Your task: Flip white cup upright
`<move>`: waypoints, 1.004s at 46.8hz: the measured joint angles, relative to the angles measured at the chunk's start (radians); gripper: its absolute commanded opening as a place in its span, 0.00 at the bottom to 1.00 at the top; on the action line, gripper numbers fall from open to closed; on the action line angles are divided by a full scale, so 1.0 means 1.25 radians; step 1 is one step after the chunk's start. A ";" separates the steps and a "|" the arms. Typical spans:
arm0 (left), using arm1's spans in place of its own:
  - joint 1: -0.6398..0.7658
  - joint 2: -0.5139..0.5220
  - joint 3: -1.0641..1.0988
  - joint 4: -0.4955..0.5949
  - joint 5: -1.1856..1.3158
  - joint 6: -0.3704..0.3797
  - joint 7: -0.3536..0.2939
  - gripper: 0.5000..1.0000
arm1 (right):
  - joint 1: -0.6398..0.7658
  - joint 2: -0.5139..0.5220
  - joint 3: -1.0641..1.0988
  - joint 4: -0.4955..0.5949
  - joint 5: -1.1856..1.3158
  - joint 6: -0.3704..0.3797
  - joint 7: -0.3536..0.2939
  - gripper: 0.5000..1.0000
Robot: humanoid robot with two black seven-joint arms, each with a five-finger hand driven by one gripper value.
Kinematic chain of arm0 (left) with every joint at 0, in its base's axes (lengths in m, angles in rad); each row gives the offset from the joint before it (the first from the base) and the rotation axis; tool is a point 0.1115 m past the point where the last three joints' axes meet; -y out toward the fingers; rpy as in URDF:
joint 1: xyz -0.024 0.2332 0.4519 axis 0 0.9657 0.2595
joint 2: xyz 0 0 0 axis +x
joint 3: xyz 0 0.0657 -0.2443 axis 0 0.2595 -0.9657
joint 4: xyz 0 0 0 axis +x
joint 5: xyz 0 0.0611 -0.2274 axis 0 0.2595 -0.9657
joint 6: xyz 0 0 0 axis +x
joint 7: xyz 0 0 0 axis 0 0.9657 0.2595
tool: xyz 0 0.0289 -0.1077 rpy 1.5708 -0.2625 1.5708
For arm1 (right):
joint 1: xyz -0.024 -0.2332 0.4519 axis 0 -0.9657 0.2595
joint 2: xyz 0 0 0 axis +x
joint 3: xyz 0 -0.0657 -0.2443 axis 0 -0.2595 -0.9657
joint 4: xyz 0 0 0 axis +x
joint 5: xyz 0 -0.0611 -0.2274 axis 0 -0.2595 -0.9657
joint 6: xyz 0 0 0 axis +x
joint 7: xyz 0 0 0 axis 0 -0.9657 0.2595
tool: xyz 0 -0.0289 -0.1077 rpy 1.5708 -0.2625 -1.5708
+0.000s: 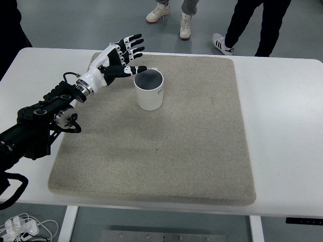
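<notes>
A white cup (149, 91) with a dark inside stands upright, mouth up, on the beige mat (166, 151) near its far left part. My left hand (123, 56) hovers just left of and behind the cup, fingers spread and holding nothing; the thumb tip reaches close to the cup's rim. The left arm (45, 116) comes in from the lower left edge. The right arm is out of view.
The mat lies on a white table (282, 101). Several people's legs and shoes (185, 25) stand on the floor beyond the far table edge. Cables (22, 227) lie on the floor at bottom left.
</notes>
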State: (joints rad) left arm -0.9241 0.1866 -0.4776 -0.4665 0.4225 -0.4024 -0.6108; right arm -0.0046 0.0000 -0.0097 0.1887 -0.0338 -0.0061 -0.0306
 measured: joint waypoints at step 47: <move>-0.113 -0.020 -0.058 0.127 -0.428 -0.007 0.074 0.98 | 0.000 0.000 0.000 0.000 0.000 0.000 0.000 0.90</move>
State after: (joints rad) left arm -1.0655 0.1616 -0.5496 -0.3073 -0.1127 -0.4107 -0.5183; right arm -0.0046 0.0000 -0.0097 0.1887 -0.0338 -0.0061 -0.0307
